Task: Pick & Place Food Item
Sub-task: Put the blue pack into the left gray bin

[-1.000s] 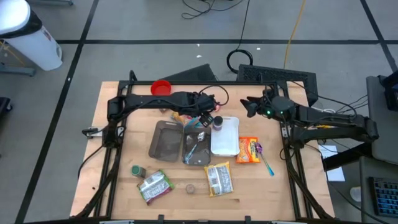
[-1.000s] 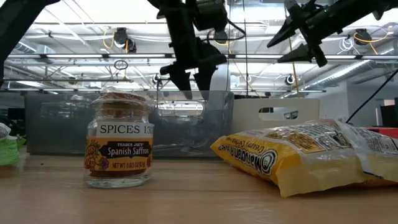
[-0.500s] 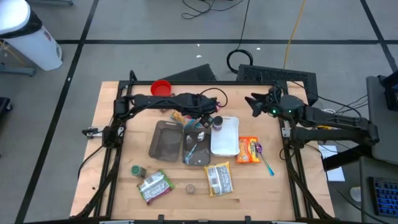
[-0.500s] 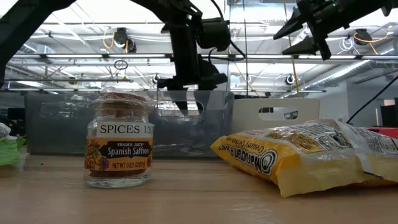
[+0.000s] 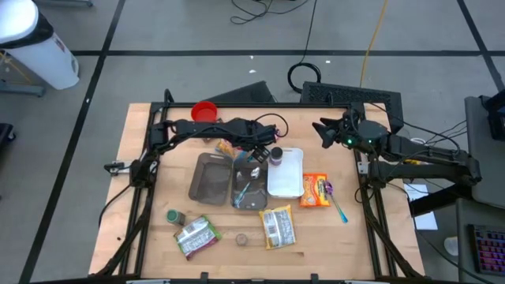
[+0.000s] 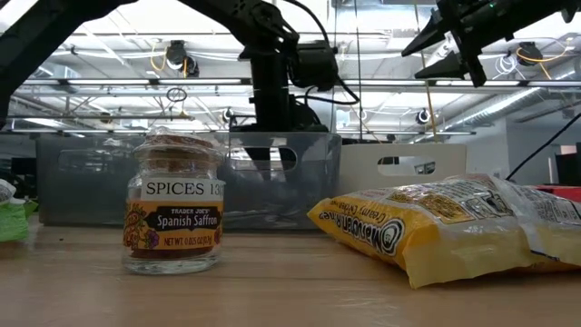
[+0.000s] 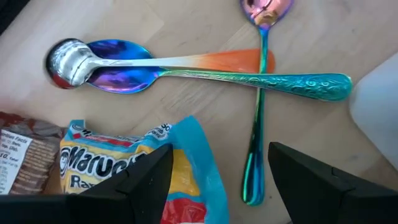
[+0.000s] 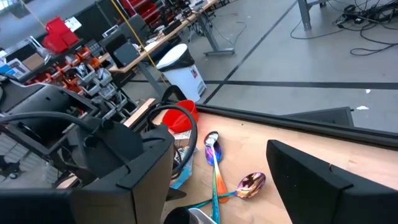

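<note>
A blue and yellow noodle packet (image 7: 134,165) lies flat on the wooden table beside a brown packet (image 7: 25,158). My left gripper (image 7: 219,152) hangs open just above the blue packet's edge, fingers pointing steeply down, touching nothing. In the high view it is at the table's middle, toward the far edge (image 5: 256,152). Two iridescent spoons (image 7: 205,70) lie crossed on the table just past the fingers. My right gripper (image 5: 320,130) is open and held high near the far right, also seen from table height (image 6: 427,45).
A grey tray (image 5: 207,178), a clear bin (image 5: 251,189) and a white container (image 5: 286,173) sit mid-table. An orange packet (image 5: 316,190), a yellow packet (image 5: 278,226), a green packet (image 5: 196,236), a saffron jar (image 6: 172,216) and a red cup (image 5: 204,111) lie around them.
My left gripper has sunk toward the table over the noodle packet and spoons, tipping more steeply downward, and has stayed open. My right gripper has drawn back a little toward the table's right edge, still open and high.
</note>
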